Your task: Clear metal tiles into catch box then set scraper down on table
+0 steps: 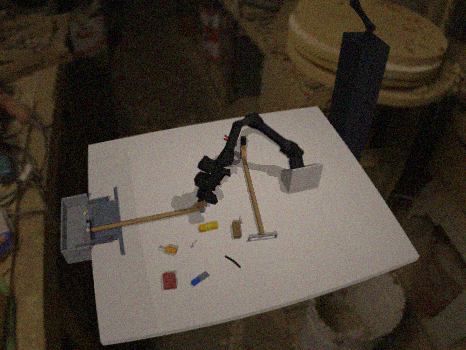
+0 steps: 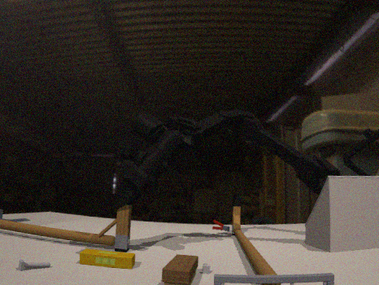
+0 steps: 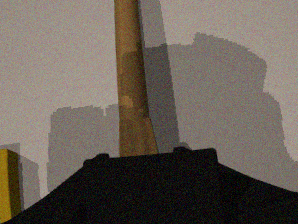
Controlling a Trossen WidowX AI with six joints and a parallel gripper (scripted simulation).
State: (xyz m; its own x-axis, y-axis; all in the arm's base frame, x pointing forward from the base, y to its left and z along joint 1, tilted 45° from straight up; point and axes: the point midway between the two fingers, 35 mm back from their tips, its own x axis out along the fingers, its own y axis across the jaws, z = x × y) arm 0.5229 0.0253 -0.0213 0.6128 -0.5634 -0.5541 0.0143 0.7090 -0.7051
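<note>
The long scraper has a round wooden handle and an upright wooden grip block at its near end. My gripper is shut on that block, low over the table. The scraper's far end reaches across the steel bench plate to the edge of the catch box; its head is hard to make out. A few small bright bits show at the box's near side, but I cannot tell whether they are tiles. No tile stands out on the visible part of the plate; part of it is hidden.
A second wooden-handled tool with a wide grey head lies to the right. Near my gripper lie a yellow block and a brown block. A red block and several small items lie farther forward.
</note>
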